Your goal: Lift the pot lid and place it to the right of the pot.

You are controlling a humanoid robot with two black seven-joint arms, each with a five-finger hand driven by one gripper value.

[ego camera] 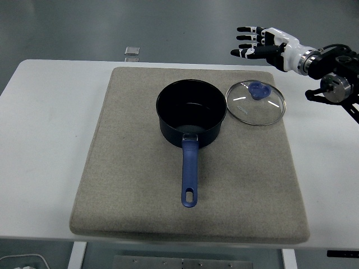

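Observation:
A dark blue pot (191,114) with a long blue handle (189,175) stands uncovered on the beige mat (129,185), its handle pointing at the near edge. The glass lid (256,103) with a blue knob (258,89) lies flat on the mat just right of the pot, close to or touching its rim. My right hand (253,42) hovers above and behind the lid, fingers spread and holding nothing, well clear of the knob. The left arm is out of view.
The mat covers most of the white table (39,140). A small clear square object (132,51) lies on the floor beyond the table's far edge. A black bracket (341,255) shows at the lower right corner.

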